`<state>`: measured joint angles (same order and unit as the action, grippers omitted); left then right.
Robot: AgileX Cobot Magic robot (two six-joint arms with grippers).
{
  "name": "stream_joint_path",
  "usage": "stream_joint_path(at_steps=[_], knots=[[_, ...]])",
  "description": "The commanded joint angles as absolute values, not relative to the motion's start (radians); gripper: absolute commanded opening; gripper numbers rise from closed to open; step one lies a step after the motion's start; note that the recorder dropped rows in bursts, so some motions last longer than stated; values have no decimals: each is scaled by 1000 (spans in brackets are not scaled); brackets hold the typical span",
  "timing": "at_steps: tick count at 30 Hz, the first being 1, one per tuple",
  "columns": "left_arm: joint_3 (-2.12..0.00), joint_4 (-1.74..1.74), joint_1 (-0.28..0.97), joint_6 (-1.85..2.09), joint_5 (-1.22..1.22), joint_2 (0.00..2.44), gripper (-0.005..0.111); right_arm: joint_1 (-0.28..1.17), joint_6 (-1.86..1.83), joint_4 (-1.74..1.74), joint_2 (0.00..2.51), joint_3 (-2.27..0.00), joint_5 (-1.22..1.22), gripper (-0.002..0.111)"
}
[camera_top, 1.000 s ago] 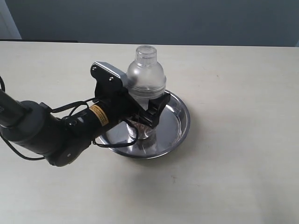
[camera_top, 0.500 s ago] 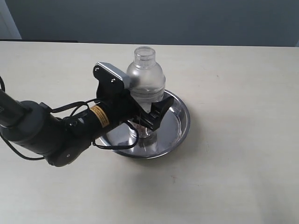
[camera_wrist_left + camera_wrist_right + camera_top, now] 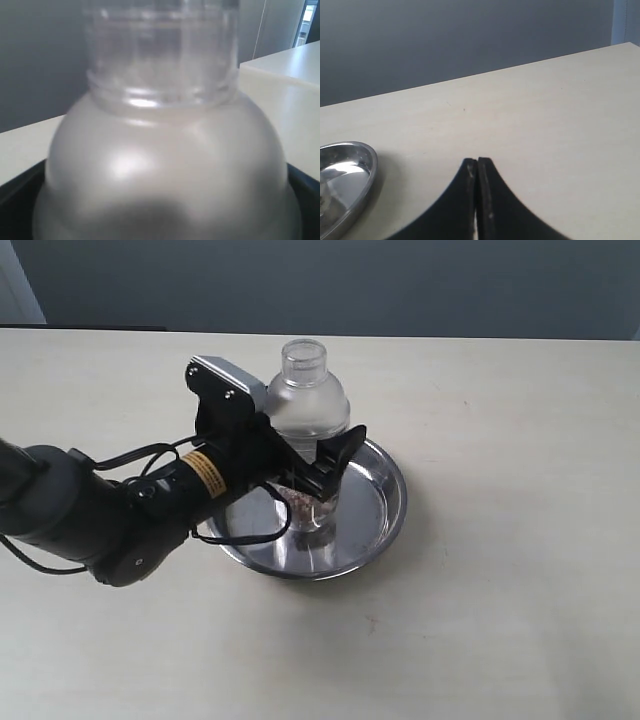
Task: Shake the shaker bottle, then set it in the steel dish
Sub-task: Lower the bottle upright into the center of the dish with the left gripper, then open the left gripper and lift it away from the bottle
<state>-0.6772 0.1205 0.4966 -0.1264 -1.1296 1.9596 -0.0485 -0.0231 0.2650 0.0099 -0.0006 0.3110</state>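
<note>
The shaker bottle (image 3: 308, 405) stands upright inside the steel dish (image 3: 385, 505), a little left of its centre, with brown and white grains at its bottom. The left gripper (image 3: 335, 455) reaches in from the left, and its jaws stand on both sides of the bottle below the domed shoulder. In the left wrist view the black fingers (image 3: 15, 195) show only at the edges, so it cannot be told whether they press the bottle. The right gripper (image 3: 477, 162) hangs over the bare table (image 3: 545, 125), well away from the dish, with its jaws fully together and nothing between them.
</note>
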Motion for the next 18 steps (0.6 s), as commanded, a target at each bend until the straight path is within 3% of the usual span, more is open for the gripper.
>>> stream_joint_path(at_steps=[1, 18], knots=[[-681, 117, 490, -128, -1100, 1916, 106, -46, -26, 264, 5, 0, 305, -1], [-681, 131, 481, -123, -1092, 1829, 106, -46, -26, 264, 5, 0, 305, -1]])
